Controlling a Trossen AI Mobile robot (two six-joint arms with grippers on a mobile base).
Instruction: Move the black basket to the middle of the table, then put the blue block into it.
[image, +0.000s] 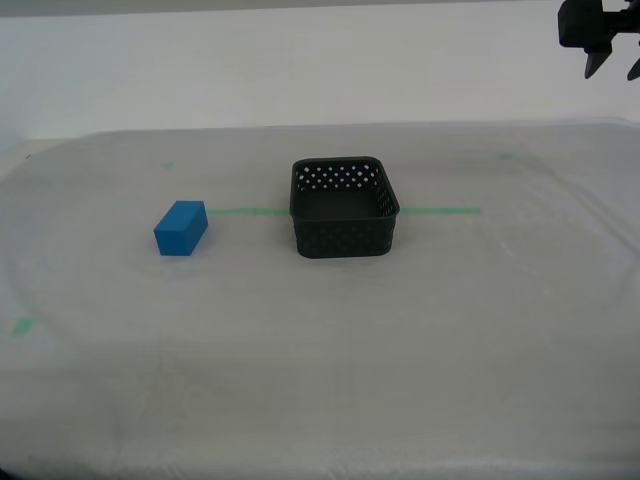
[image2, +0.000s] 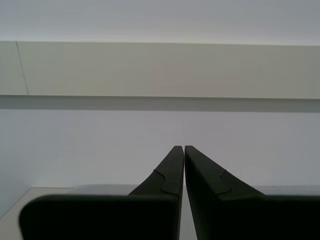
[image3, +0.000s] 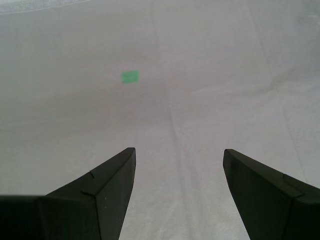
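Basket (image: 344, 208) sits mid-table on the green tape line, so step one looks done; the blue block (image: 181, 228) lies outside it, far from my spread first gripper (image3: 179, 165) (second gripper (image2: 184, 150) pressed together).

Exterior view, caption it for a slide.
Black basket astride the green tape line, blue block apart beside it.

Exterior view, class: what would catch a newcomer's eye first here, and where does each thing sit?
The bright blue block stands out most, lying on the pale table toward the exterior view's left. Beside it, apart from it, the black basket sits near the middle on a green tape line. A dark claw hangs in the exterior view's top right corner.
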